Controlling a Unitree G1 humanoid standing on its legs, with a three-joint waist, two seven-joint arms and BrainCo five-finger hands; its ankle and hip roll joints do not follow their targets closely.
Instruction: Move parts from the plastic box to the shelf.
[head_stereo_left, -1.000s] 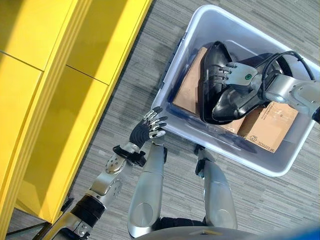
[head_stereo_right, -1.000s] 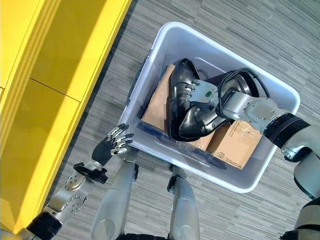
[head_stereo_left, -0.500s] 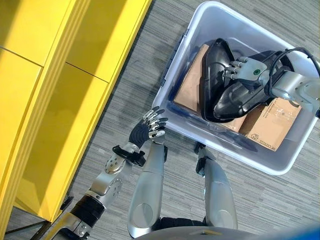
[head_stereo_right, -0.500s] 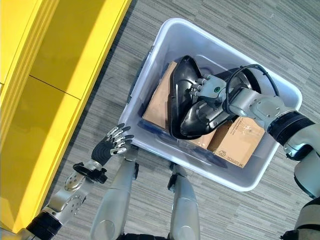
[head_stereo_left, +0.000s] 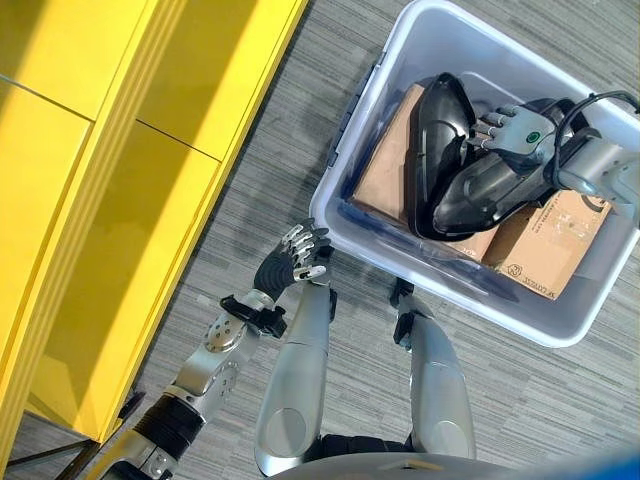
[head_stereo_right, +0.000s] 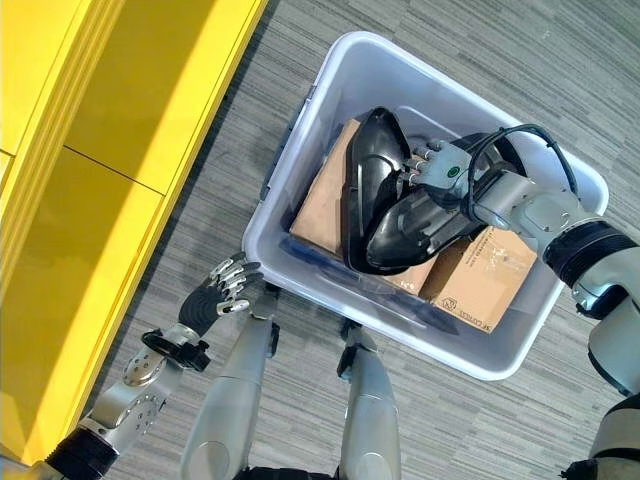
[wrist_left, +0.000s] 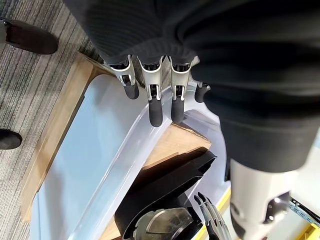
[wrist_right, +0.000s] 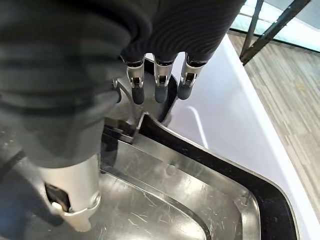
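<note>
The pale plastic box (head_stereo_left: 450, 300) stands on the carpet at the upper right. Inside it, two glossy black curved parts (head_stereo_left: 440, 140) lie over brown cardboard boxes (head_stereo_left: 385, 170). My right hand (head_stereo_left: 515, 128) hovers over the far side of the black parts with its fingers (wrist_right: 160, 85) straight and holding nothing; the shiny black part (wrist_right: 165, 195) lies just beneath them. My left hand (head_stereo_left: 285, 265) is outside the box, by its near left corner, with relaxed fingers (wrist_left: 154, 100) just off the rim (wrist_left: 125, 150).
The yellow shelf (head_stereo_left: 120, 200) runs along the whole left side. A strip of grey carpet separates it from the box. A second cardboard box (head_stereo_left: 545, 240) fills the near right end of the plastic box.
My right hand has slid across the black parts toward the box's far right side. The left hand has sunk slightly. The view has shifted a little.
</note>
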